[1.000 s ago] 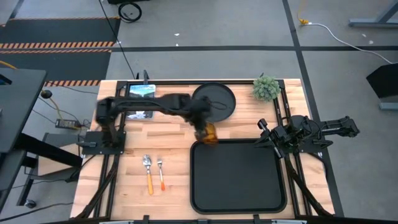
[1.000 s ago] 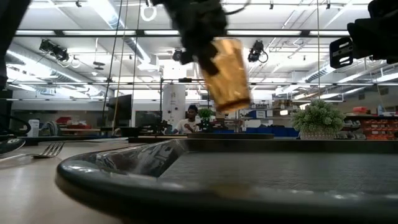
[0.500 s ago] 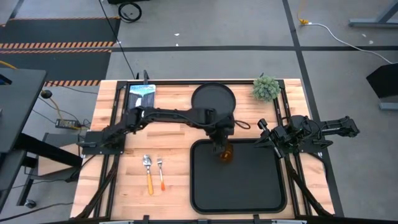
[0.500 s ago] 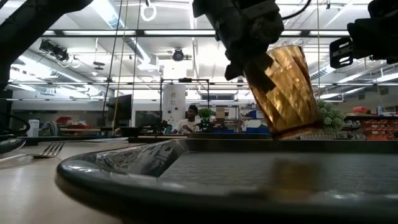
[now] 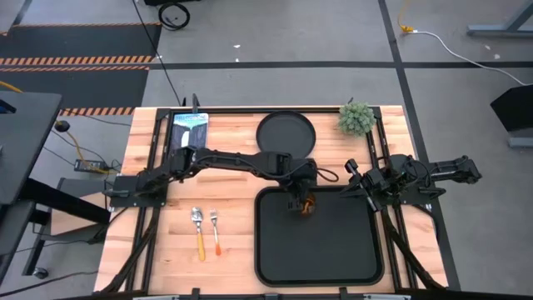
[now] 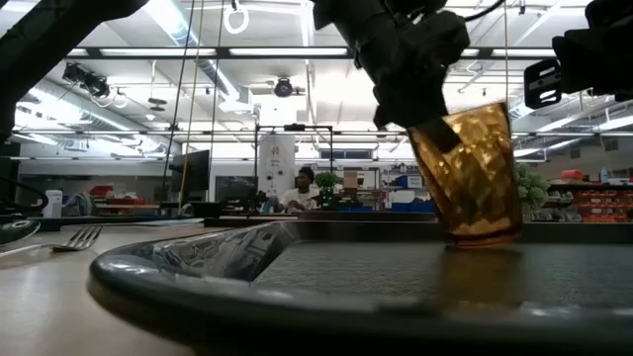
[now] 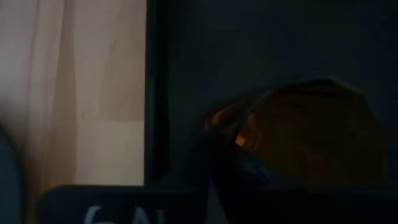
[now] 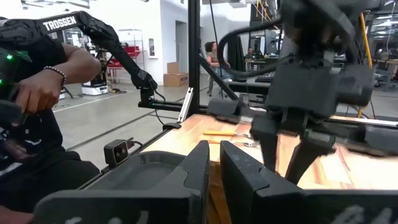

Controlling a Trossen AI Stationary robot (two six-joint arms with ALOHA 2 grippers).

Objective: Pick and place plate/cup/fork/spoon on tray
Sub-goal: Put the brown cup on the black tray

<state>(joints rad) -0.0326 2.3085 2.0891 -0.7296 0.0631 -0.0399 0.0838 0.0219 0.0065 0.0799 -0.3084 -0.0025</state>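
Note:
My left gripper (image 5: 300, 193) is shut on the amber cup (image 5: 306, 205) over the far edge of the black tray (image 5: 333, 258). In the low view the cup (image 6: 473, 178) stands slightly tilted with its base at the tray floor (image 6: 415, 272). The round black plate (image 5: 286, 133) lies on the table beyond the tray. The spoon (image 5: 198, 223) and the fork (image 5: 215, 227) lie side by side on the table left of the tray. My right gripper (image 5: 353, 178) waits shut at the table's right edge, beside the tray's far right corner. My left gripper holds the cup by its upper part near the rim (image 6: 440, 138), coming from above and pointing down. One dark finger (image 6: 427, 117) lies against the outer wall; the other is hidden by the gripper. The cup leans a little, its base (image 6: 485, 237) at the tray floor.
A small green plant (image 5: 356, 118) stands at the table's far right corner. A dark tablet-like object (image 5: 188, 125) lies at the far left. A person sits beside the table in the right wrist view (image 8: 37, 93).
My left gripper has carried the cup from above the tray's far left corner toward the table's right and near edges, over the tray rim, and then down. The cup, lifted and strongly tilted before, now stands nearly upright low on the tray.

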